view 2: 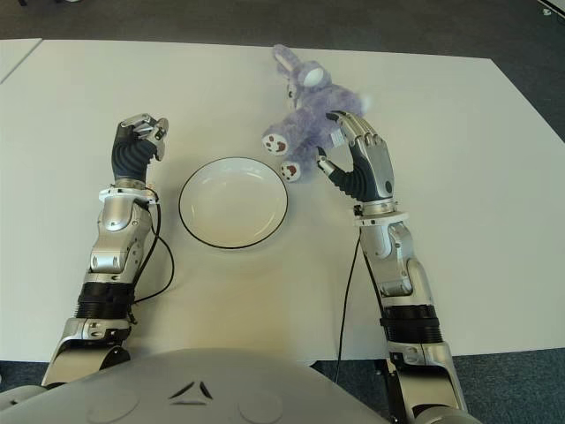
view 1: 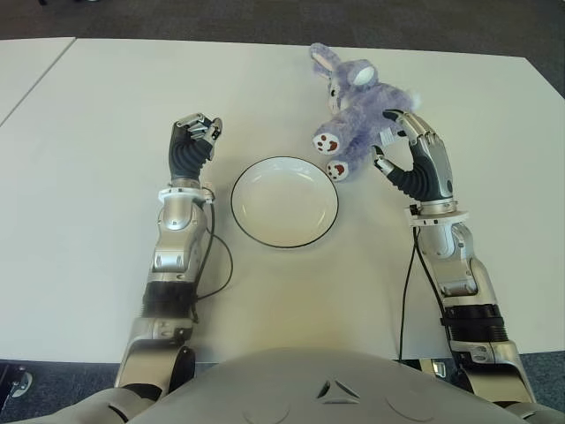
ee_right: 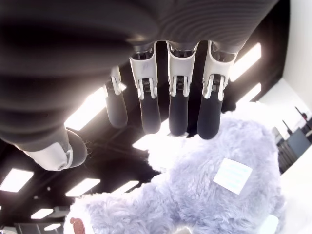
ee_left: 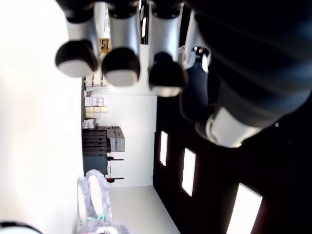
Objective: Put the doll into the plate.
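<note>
A purple plush bunny doll [view 1: 357, 110] lies on the white table [view 1: 97, 141] behind and to the right of a white plate [view 1: 284, 203] with a dark rim. My right hand [view 1: 384, 134] is at the doll's right side. Its fingers [ee_right: 178, 122] reach over the fluffy body [ee_right: 209, 195] and the thumb stays apart below them, so the hand is open and not clamped on the doll. My left hand [view 1: 199, 132] shows to the left of the plate with its fingers [ee_left: 117, 68] curled on nothing. The plate holds nothing.
A second white table [view 1: 22, 66] adjoins at the far left. Black cables run beside my left forearm [view 1: 219, 261] and my right forearm [view 1: 408, 283]. Dark carpet lies beyond the table's far edge [view 1: 221, 26].
</note>
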Robot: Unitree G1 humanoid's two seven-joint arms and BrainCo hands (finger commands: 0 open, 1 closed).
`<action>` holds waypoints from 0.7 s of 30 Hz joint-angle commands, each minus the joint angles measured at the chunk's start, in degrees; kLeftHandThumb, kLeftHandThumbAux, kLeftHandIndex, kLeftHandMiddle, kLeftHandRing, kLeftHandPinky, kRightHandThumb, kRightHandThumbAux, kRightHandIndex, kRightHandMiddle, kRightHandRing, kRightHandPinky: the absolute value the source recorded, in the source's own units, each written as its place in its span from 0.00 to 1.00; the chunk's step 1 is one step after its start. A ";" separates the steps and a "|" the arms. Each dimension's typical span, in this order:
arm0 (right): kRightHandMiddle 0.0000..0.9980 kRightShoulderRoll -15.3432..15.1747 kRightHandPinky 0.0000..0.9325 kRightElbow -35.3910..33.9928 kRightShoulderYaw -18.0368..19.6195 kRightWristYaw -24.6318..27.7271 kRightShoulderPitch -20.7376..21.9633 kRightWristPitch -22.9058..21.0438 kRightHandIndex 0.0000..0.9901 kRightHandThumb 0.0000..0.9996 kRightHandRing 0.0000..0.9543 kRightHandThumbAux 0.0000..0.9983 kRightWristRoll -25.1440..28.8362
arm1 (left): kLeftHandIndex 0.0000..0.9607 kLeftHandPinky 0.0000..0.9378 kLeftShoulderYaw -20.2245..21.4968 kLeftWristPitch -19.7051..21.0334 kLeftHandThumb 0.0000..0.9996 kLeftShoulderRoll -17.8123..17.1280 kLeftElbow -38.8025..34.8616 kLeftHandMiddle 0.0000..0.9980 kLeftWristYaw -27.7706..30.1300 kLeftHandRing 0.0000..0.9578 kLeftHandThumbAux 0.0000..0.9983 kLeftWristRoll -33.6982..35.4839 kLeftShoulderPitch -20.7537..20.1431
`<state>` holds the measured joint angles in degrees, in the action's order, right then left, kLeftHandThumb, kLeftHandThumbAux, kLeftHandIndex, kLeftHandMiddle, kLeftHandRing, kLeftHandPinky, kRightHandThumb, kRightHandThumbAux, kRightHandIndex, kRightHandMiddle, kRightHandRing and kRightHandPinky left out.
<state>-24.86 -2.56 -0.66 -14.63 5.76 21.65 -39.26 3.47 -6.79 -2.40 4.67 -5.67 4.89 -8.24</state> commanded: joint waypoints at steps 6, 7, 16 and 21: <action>0.00 -5.20 0.01 -1.02 -2.25 3.60 3.29 -1.06 0.01 0.34 0.01 0.41 -6.06 | 0.46 0.93 -0.46 -0.54 0.71 2.53 3.96 0.88 -0.71 0.92 0.71 -1.21 4.08; 0.00 -5.50 0.00 -1.04 -2.40 3.63 3.53 -0.95 0.00 0.33 0.00 0.41 -6.35 | 0.46 0.93 -0.47 -0.52 0.71 2.54 3.97 0.88 -0.64 0.92 0.71 -1.16 4.08; 0.00 -7.58 0.00 -0.33 -3.87 4.86 6.38 -0.08 0.00 0.28 0.00 0.39 -6.42 | 0.46 0.93 -0.57 -0.52 0.71 2.50 4.26 0.87 -0.26 0.92 0.71 -0.96 4.20; 0.00 -8.21 0.00 0.35 -4.15 5.40 7.82 0.39 0.00 0.28 0.00 0.39 -5.59 | 0.46 0.93 -0.59 -0.26 0.71 2.49 4.05 0.87 -0.55 0.92 0.71 -1.18 4.29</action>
<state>-32.43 -3.02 -4.06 -10.21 12.46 21.41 -45.08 3.39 -7.53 -2.39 5.08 -5.70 4.36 -8.40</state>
